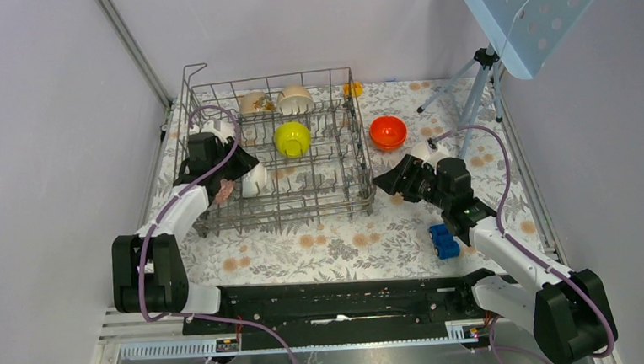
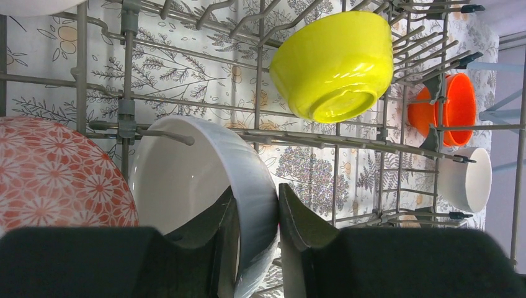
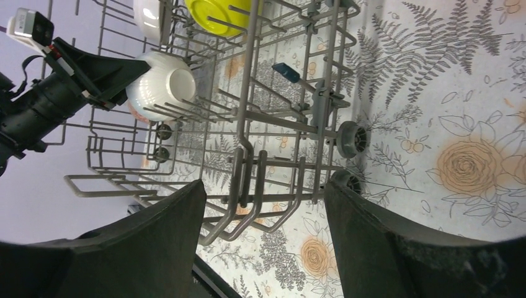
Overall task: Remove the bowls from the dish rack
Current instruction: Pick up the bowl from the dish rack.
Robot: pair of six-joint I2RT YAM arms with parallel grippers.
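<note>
Presently the left hand [image 2: 255, 202] clamps the white bowl [image 2: 177, 177] by its rim in the dish rack [image 1: 303, 202], lift next; right hand [image 3: 263, 189] gapes empty.

Left hand [image 2: 258, 214] clamps white bowl [image 2: 186, 180]; right hand [image 3: 265, 205] (arm outstretched) gapes.

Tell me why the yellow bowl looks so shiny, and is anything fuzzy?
Left wrist view: lamp glare puts white spots on the yellow bowl, and the left claw is dark and fuzzy. Right wrist view: the right claw blurs too, the dish rack looks sharp. Top view: soft, even light, faint shadows.
</note>
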